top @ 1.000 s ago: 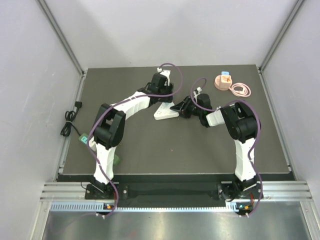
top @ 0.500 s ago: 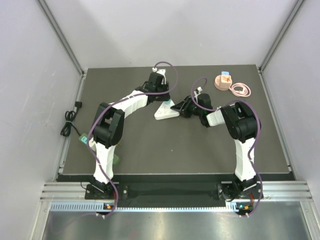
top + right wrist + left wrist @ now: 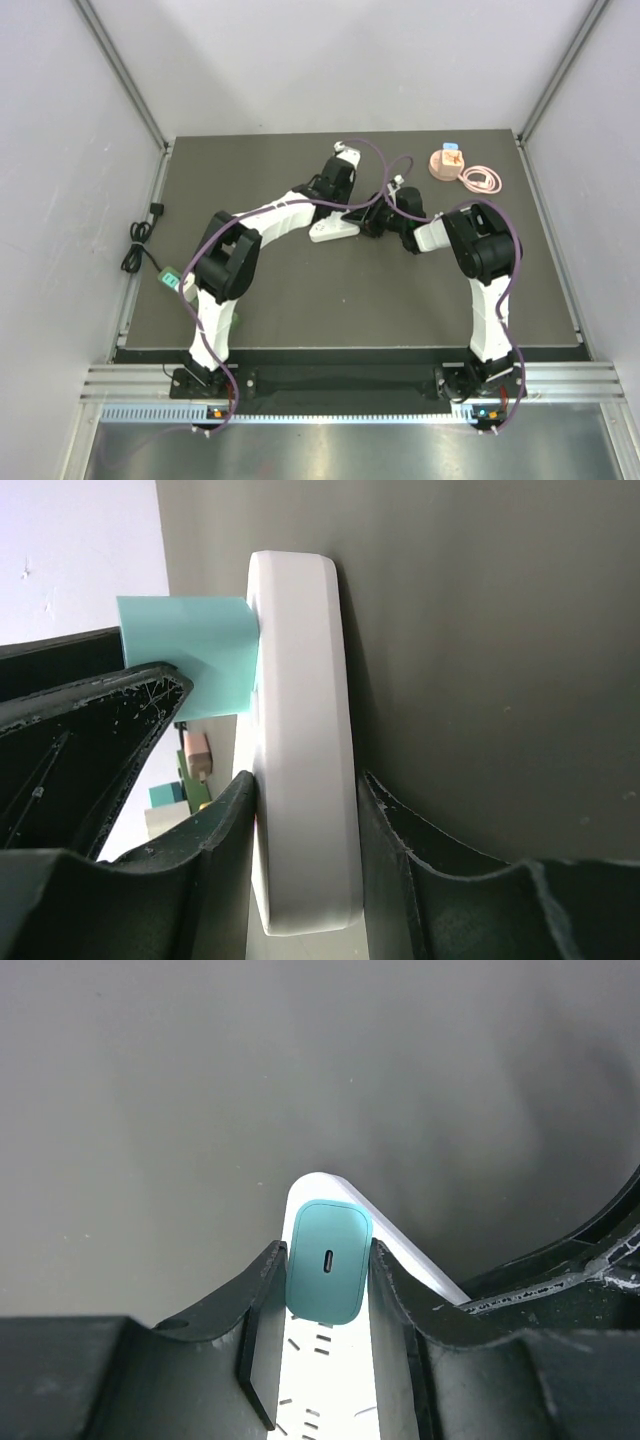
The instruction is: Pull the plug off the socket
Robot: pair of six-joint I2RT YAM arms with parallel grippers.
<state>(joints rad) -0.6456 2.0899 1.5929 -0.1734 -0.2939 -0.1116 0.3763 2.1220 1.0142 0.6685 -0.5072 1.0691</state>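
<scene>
Dark desk (image 3: 300, 290) carries the socket (image 3: 295, 630); the right end effector (image 3: 305, 782) clamps it, apparently as an anchor, while the left end effector (image 3: 326, 1255) grips the seated plug (image 3: 327, 1272) for pulling.

In the left wrist view, the teal plug (image 3: 327, 1275) is showing smooth, satin plastic, and the white socket strip (image 3: 345, 1392) beneath it is looking like glossier moulded plastic. The left gripper's fingers (image 3: 258, 1305) are appearing as matt black plastic. The right gripper's fingers (image 3: 420, 852) are showing pale specks of wear along their edges. The table mat (image 3: 300, 300) is reading as dark and matt. At the lower left of the top view, the frame rail (image 3: 120, 380) is gleaming like brushed metal.
</scene>
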